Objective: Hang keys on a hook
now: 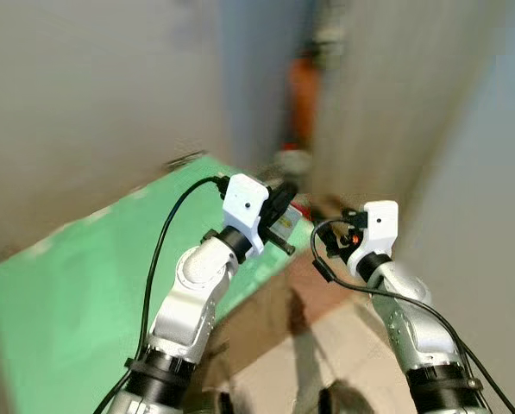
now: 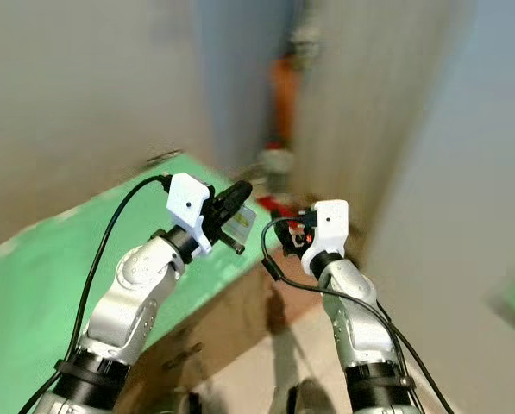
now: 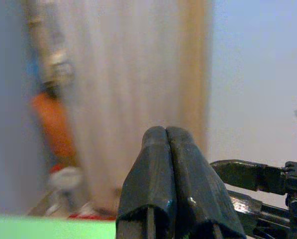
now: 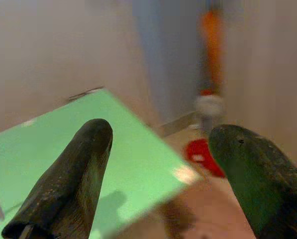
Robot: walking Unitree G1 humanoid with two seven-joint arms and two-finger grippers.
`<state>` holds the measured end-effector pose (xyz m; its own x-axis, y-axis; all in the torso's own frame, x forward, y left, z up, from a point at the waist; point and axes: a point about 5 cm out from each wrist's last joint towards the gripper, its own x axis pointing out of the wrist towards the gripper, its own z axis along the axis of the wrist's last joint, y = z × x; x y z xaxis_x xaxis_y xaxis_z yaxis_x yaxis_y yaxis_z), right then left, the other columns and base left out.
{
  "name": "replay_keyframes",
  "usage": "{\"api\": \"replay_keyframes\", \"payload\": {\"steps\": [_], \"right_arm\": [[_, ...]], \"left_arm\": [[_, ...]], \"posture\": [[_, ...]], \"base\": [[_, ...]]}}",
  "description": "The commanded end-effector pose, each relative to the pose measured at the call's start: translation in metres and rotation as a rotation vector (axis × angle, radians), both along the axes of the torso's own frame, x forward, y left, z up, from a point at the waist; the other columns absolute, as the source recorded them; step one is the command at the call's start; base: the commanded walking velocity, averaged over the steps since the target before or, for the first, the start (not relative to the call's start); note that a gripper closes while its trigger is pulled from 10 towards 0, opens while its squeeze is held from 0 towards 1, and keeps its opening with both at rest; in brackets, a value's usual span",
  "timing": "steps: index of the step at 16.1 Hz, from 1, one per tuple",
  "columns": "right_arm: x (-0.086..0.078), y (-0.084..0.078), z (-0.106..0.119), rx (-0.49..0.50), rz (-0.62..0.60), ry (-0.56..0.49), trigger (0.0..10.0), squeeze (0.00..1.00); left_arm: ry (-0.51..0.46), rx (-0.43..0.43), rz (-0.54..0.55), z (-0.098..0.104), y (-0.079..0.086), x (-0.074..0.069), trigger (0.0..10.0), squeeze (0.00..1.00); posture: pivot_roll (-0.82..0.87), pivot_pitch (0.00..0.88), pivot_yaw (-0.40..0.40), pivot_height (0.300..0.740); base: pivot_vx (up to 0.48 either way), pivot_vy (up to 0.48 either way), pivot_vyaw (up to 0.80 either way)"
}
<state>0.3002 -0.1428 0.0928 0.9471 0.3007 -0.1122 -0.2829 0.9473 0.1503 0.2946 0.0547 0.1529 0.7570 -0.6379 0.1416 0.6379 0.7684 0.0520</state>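
Note:
My left gripper point(image 1: 285, 193) is raised over the far corner of a green surface point(image 1: 76, 285), its two black fingers point(image 3: 164, 164) pressed shut. A small pale tag, seemingly the keys point(image 2: 241, 222), hangs just under those fingers; blur hides the details. My right gripper point(image 4: 158, 149) is held up beside it on the right, open, with nothing between its fingers point(image 4: 78, 169). The same right gripper point(image 2: 297, 231) is a little lower than the left one. I can make out no hook in the blurred background.
The background is blurred. Pale walls stand left and right of a narrow gap ahead, where an orange thing point(image 1: 302, 95) stands above a whitish round object point(image 1: 292, 160). A red item point(image 4: 203, 154) lies on the brownish floor point(image 1: 343, 345) beyond the green corner.

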Motion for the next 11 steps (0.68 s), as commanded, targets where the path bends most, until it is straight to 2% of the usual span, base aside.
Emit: {"api": "replay_keyframes", "payload": {"steps": [1, 3, 11], "right_arm": [[-0.0003, 0.0026, 0.0018, 0.018, 0.018, -0.012, 10.0, 0.0], [-0.0013, 0.0025, -0.0001, 0.011, 0.027, 0.001, 10.0, 0.0], [-0.0034, -0.0002, -0.0013, 0.009, 0.022, 0.002, 10.0, 0.0]], "left_arm": [[0.0, -0.003, 0.007, 0.0002, 0.0025, 0.0012, 0.0, 0.0], [0.0, -0.003, 0.0, -0.0001, 0.0023, 0.0008, 0.0, 0.0], [0.009, 0.007, -0.029, -0.0032, 0.0, -0.0015, 0.0, 0.0]], "posture": [[-0.11, 0.0, 0.106, 0.656], [-0.11, 0.0, 0.108, 0.656], [-0.12, 0.0, 0.108, 0.721]], "base": [[0.0, 0.0, 0.0], [0.0, 0.0, -0.24], [0.0, 0.0, 0.0]]}}
